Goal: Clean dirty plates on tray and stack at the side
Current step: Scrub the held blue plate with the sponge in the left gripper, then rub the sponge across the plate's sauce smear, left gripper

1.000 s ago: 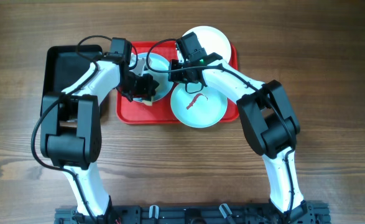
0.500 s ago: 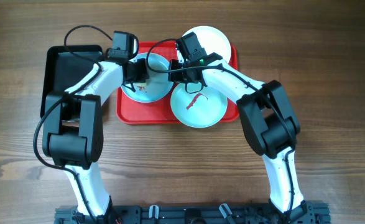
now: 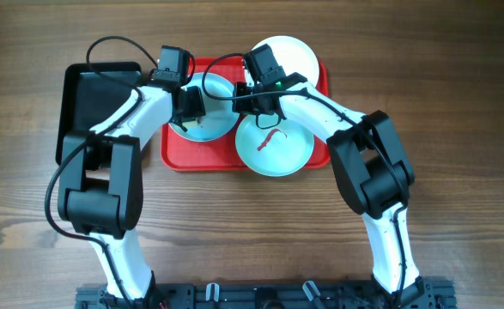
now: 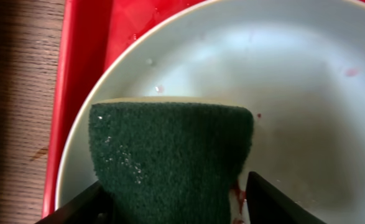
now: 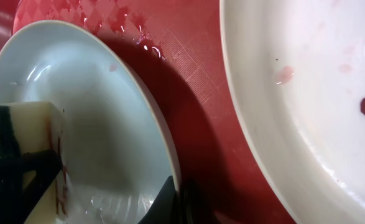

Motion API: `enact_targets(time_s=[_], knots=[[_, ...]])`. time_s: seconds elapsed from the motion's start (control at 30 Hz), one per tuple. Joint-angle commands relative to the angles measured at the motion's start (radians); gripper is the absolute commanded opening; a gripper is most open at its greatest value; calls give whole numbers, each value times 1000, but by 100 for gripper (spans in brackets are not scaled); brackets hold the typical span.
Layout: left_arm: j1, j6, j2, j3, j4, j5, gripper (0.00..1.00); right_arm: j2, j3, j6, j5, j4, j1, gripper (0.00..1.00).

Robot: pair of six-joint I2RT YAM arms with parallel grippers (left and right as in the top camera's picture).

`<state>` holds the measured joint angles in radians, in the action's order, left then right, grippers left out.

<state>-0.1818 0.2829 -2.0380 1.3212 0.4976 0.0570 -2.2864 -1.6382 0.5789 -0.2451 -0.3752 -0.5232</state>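
Observation:
Three plates lie on the red tray [image 3: 176,154]. My left gripper [image 3: 189,105] [image 4: 175,190] hovers over the pale blue plate [image 3: 210,122] [image 4: 294,93] at the tray's left. A green-topped sponge [image 4: 170,155] [image 5: 27,130] rests on that plate between the jaws. The jaws stand open, with a gap at the sponge's red-stained right side. My right gripper [image 3: 239,98] [image 5: 179,193] is shut on this plate's right rim [image 5: 163,143]. A white plate [image 3: 273,148] [image 5: 306,74] with a red smear [image 3: 269,137] lies at the front right. Another white plate [image 3: 290,53] lies at the back.
A black tray [image 3: 80,103] stands left of the red tray, not touching it. Wet red streaks mark the tray floor [image 5: 126,22] between the plates. Bare wooden table [image 3: 252,223] lies in front of the tray.
My left gripper moved from the plate's front edge toward its back, and its jaws have opened off the sponge. The right gripper has stayed put on the rim.

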Motion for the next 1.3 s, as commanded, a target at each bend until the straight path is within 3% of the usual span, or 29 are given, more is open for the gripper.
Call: enact_targets(time_s=[0.0, 0.07, 0.4, 0.5, 0.7, 0.77, 1.0, 1.27], knots=[[2, 9, -95, -63, 42, -19, 63, -30, -11, 8, -17, 5, -8, 4], [2, 9, -84, -50, 42, -18, 63, -30, -11, 8, -17, 5, -8, 4], [3, 10, -33, -13, 47, -18, 41, -30, -11, 7, -17, 5, -8, 5], [3, 9, -27, -12, 46, -18, 42, -30, -11, 7, -17, 5, -8, 4], [3, -44, 1, -5, 50, -13, 64, -30, -11, 7, -18, 4, -8, 5], [3, -46, 12, -5, 57, -9, 64, -30, -11, 7, -18, 3, -8, 5], [3, -71, 24, -5, 57, 1, 46, -30, -11, 5, -25, 4, -8, 5], [3, -97, 68, -5, 52, 29, 50, -30, -11, 4, -25, 2, -8, 4]])
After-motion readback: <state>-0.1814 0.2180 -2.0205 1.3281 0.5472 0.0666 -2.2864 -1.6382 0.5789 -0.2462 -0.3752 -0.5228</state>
